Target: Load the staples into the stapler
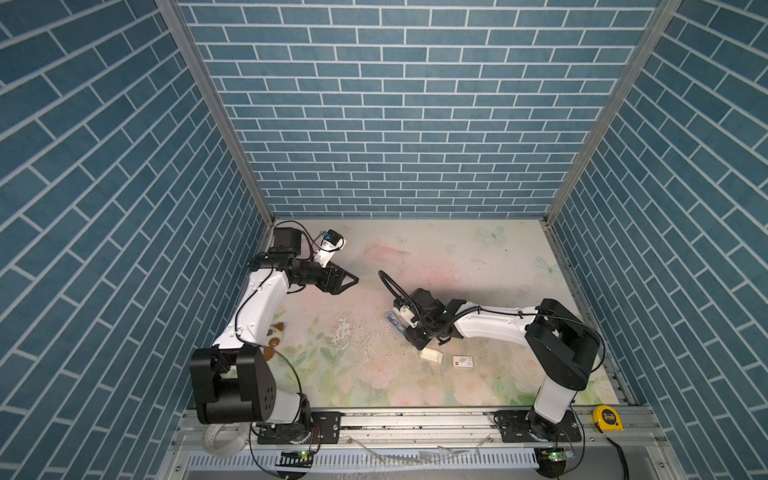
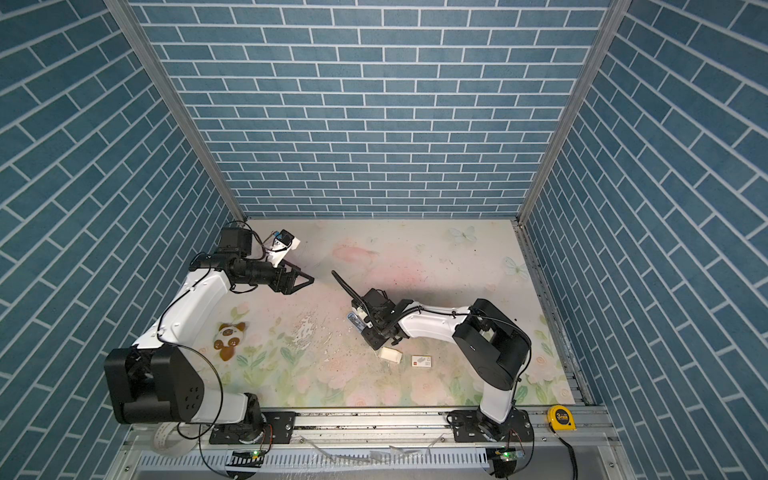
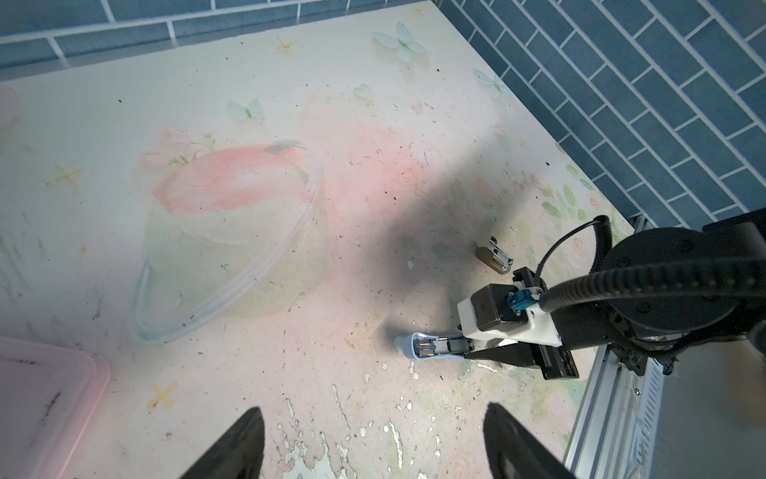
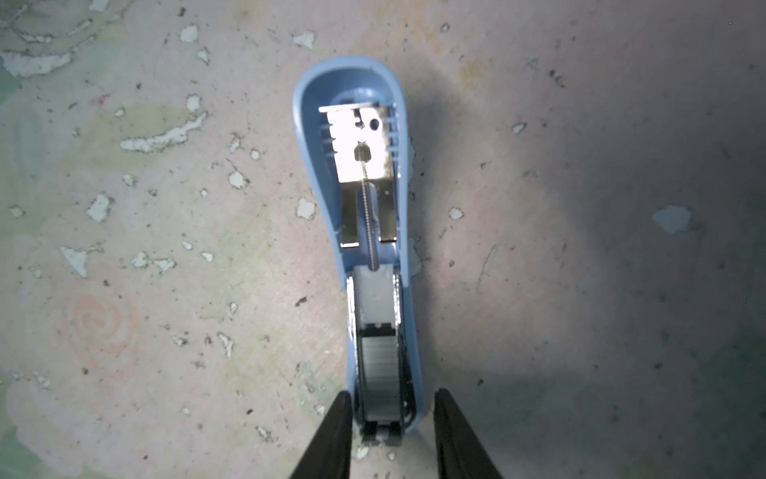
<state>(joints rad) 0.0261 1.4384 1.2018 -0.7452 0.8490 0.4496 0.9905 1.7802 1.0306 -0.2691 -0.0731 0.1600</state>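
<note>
Mia: Two black fingers of the right gripper (image 4: 393, 398) stand on each side of the long light-blue plastic stapler (image 4: 364, 207). Are they holding it?

Ben: Not yet, I think. One finger is right against the blue side and the other has a gap. So the jaws are apart around the end, not pinching.

Mia: Where are the staples?

Ben: The short dark-grey metal strip of staples (image 4: 379, 365) sits in the stapler's shiny groove, at the end next to the fingertips. A white pusher block is just past it.

Mia: Which way does the stapler lie?

Ben: It lies flipped open on the flowery table (image 1: 457, 257). Its long side points straight away from the right gripper, in line with the fingers. The blue lid with its bright metal plate is at the far end.

Mia: And the left gripper (image 3: 373, 408)?

Ben: Wide open, nothing in it, well apart. The right arm is much nearer, so I guess it does the next bit, maybe shutting the lid.

Mia: Any words to read?

Ben: A "3" on the round yellow tape measure (image 1: 607, 417) on the front rail. The small white card sleeve with a red mark (image 1: 462, 361) has print too tiny to read. The small white cardboard tray (image 1: 430, 355) beside it looks plain.
</note>
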